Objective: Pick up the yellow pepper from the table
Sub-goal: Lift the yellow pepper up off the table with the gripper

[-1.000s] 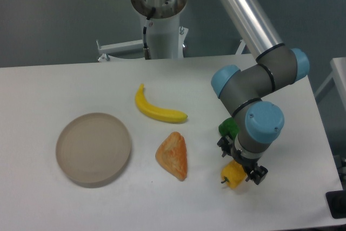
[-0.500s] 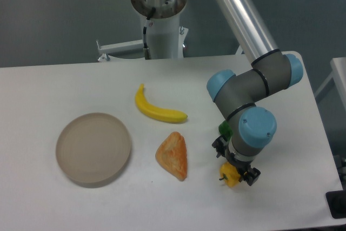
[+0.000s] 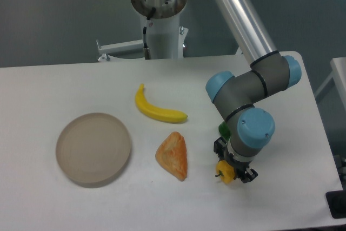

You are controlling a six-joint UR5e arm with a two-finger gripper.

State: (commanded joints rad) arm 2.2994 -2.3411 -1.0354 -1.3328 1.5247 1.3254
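Observation:
The yellow pepper (image 3: pixel 225 171) is a small glossy yellow-orange block at the front right of the white table (image 3: pixel 81 198). My gripper (image 3: pixel 231 165) points straight down over it, with its dark fingers on either side of the pepper. The wrist hides the upper part of the pepper and the finger pads, so contact is not visible. Whether the pepper rests on the table or is just off it, I cannot tell.
A green pepper (image 3: pixel 223 130) peeks out behind the wrist. An orange-brown wedge (image 3: pixel 173 155) lies just left of the gripper, a banana (image 3: pixel 157 110) farther back, and a round tan plate (image 3: pixel 93 148) at the left. The table's right edge is close.
The wrist and gripper moved down and slightly left, and the yellow pepper moved left along with them.

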